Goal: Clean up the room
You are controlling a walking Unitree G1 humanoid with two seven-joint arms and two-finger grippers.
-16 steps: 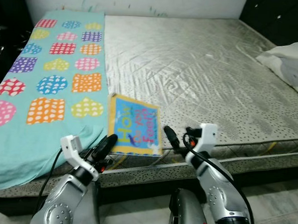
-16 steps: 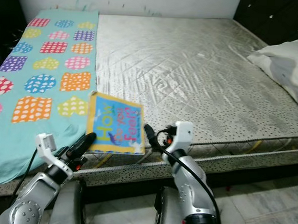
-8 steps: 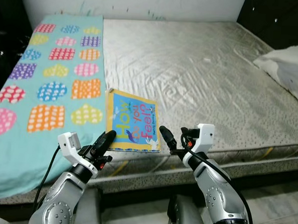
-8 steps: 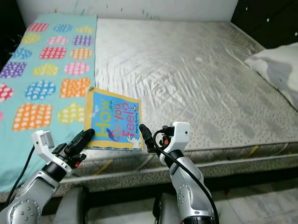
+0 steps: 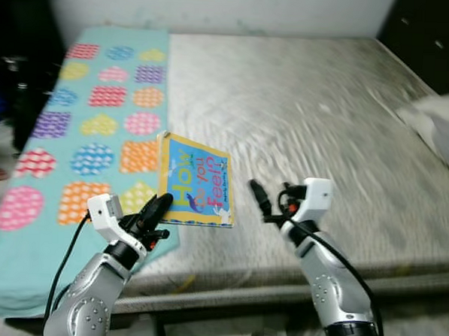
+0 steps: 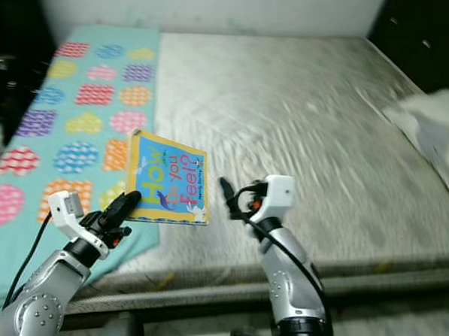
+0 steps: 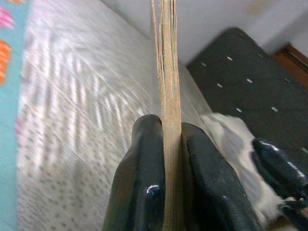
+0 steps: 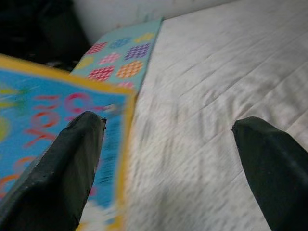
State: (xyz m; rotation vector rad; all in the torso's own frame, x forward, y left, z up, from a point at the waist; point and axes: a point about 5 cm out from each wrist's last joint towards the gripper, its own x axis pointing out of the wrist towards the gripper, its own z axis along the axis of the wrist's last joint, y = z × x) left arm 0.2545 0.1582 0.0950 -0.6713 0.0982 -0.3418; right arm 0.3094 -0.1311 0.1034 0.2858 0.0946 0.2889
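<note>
From my station, the two head eyes looked forward and down from above the side of the bed (image 5: 324, 128), both taking in the same mattress, the patterned blanket (image 5: 99, 109), the book (image 5: 194, 180) and both arms, the right eye's picture shifted slightly sideways and blurred. The left wrist camera sat very close behind the left pincer (image 7: 166, 183), looking along its fingers edge-on at the book toward the pillow (image 7: 231, 139). The right wrist camera looked between the right pincer (image 8: 168, 159) fingers across the mattress to the blanket, sharing the book's cover with the head views.
</note>
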